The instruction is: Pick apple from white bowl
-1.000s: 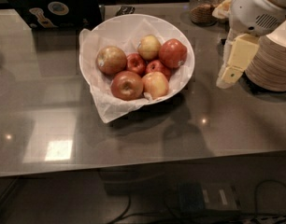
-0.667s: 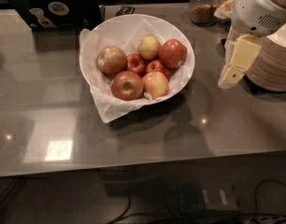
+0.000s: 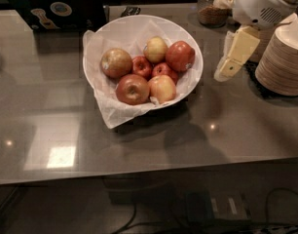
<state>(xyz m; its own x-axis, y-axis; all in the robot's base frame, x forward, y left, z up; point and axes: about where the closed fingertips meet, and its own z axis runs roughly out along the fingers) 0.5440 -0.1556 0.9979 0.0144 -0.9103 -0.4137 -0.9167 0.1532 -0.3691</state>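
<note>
The white bowl, lined with crinkled white paper, sits on the grey table at the back centre. It holds several apples. The apple, deep red, lies at the bowl's right side against the rim. Two smaller red apples lie in the middle and a yellowish-green apple lies at the back. My gripper, with cream-yellow fingers pointing down and left, hangs above the table just right of the bowl, apart from it and holding nothing.
A stack of tan paper bowls stands at the right edge, just right of the gripper. A glass jar stands at the back right. A black laptop stands at the back left. The table's front edge runs across the lower frame.
The gripper has shifted slightly left and up, nearer the bowl's right rim. The bowl and apples have not moved.
</note>
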